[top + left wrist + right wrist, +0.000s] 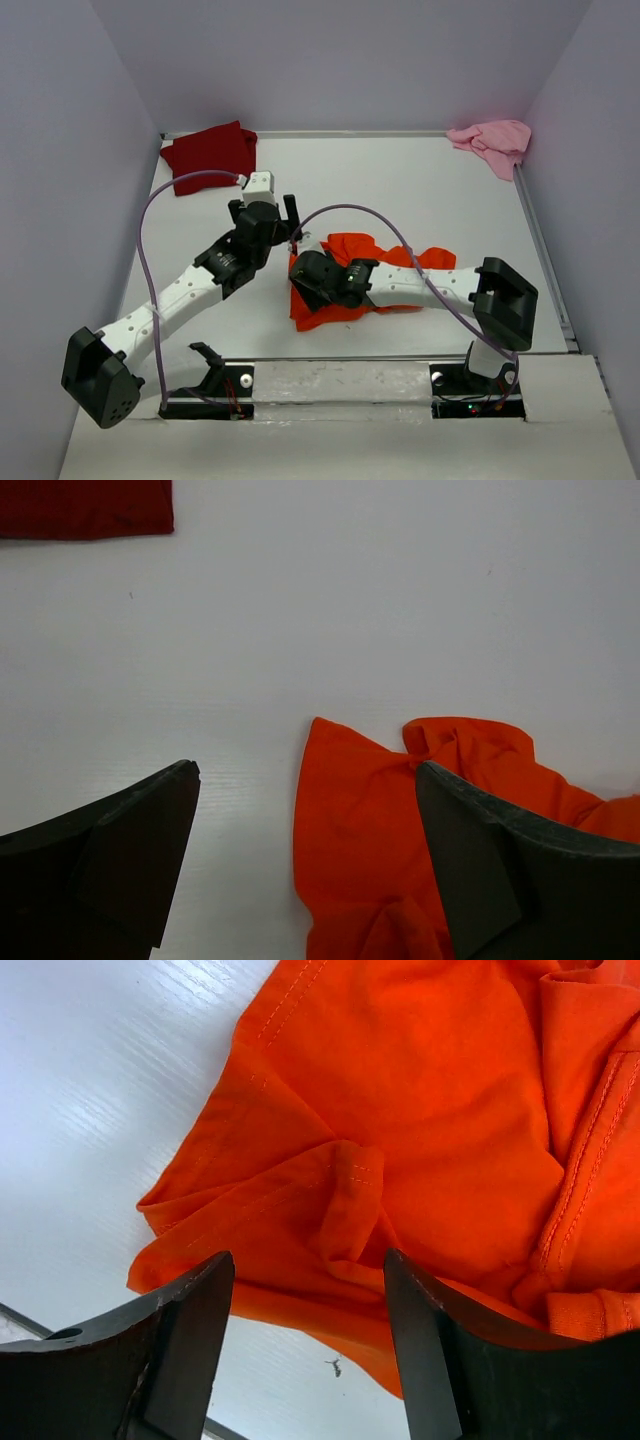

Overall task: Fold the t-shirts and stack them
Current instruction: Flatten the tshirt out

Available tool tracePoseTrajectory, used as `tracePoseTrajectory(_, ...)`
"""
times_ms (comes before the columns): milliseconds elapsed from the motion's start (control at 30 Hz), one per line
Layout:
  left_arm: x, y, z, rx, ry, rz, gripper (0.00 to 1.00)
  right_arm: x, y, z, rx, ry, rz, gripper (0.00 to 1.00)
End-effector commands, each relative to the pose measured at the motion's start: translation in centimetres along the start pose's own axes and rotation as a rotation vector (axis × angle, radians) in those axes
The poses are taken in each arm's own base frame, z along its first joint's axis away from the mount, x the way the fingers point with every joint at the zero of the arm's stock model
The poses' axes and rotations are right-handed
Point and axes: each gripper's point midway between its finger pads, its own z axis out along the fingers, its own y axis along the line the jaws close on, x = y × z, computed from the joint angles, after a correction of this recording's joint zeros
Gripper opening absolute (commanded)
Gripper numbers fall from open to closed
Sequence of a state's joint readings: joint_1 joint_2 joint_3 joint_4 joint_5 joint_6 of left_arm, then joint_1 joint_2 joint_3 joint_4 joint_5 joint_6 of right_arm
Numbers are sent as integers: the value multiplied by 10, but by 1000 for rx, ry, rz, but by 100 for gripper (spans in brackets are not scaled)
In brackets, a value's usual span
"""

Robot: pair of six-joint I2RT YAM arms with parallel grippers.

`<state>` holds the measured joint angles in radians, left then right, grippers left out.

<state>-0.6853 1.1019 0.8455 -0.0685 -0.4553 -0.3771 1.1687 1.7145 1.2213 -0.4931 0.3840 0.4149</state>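
The bright orange t-shirt [352, 248] lies crumpled in the middle of the table, partly under my right arm. My left gripper [264, 212] hovers open over its left edge; in the left wrist view the shirt [350, 830] lies between the fingers [305, 770], reaching under the right one. My right gripper [300, 272] is open at the shirt's near-left corner, and a bunched hem fold [350, 1200] sits between its fingers [308, 1257]. The dark red t-shirt [210, 155] lies folded at the far left corner. The pale pink t-shirt [493, 140] lies crumpled at the far right corner.
White walls close the table on three sides, with a metal rail [545, 250] along the right edge. The table's near edge [15, 1318] shows just below the right gripper. The dark red shirt's corner [85, 508] shows at the top left of the left wrist view.
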Motion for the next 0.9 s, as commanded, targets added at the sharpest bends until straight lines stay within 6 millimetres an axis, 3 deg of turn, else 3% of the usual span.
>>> tracePoseTrajectory(0, -17, -9, -20, 65, -45, -59, 99, 6, -34, 19, 119, 17, 37, 66)
tracePoseTrajectory(267, -13, -1, -23, 52, -50, -45, 99, 17, -39, 39, 113, 56, 38, 42)
tracePoseTrajectory(533, -18, -3, -25, 60, -61, -29, 99, 33, -47, 57, 143, 104, 47, 56)
tracePoseTrajectory(733, -13, -2, -26, 77, -67, -30, 99, 37, -60, 63, 167, 117, 70, 56)
tracePoseTrajectory(833, -7, 1, -26, 75, -67, -29, 99, 37, -59, 63, 162, 119, 67, 36)
tracePoseTrajectory(867, -4, 1, -25, 74, -63, -27, 99, 36, -59, 63, 159, 119, 67, 20)
